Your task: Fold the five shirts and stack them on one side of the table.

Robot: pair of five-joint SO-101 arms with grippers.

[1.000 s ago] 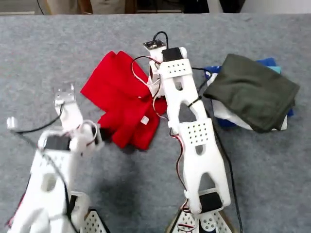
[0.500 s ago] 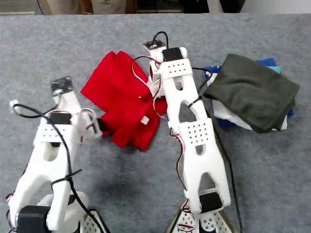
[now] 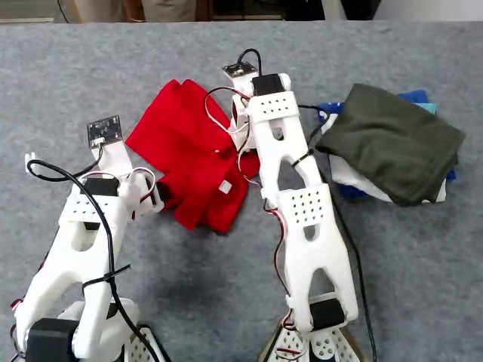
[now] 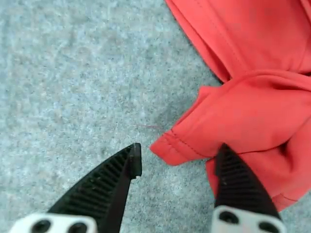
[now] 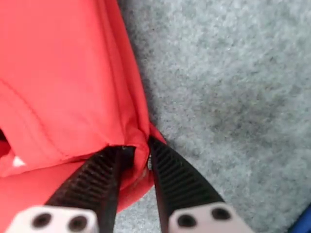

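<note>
A crumpled red shirt (image 3: pixel 189 151) lies mid-table. My left gripper (image 4: pixel 180 153) is open at the shirt's lower left edge, its black fingers (image 4: pixel 116 174) straddling a hemmed corner (image 4: pixel 170 148) of the cloth just above the table; the high view shows this gripper (image 3: pixel 158 196) beside the shirt. My right gripper (image 5: pixel 137 148) is shut on a bunched fold of the red shirt (image 5: pixel 63 73) at its right edge. The right arm (image 3: pixel 290 188) reaches over that side. A stack of folded shirts (image 3: pixel 392 139), olive green on top with blue and white beneath, sits at the right.
Grey felt (image 3: pixel 423 279) covers the table. Cables (image 3: pixel 219 113) from the right arm loop over the red shirt. Open felt lies at the far left and along the front right.
The left arm has stretched forward and brought its gripper up to the red shirt's lower left corner. The right arm and the shirt stack have stayed put.
</note>
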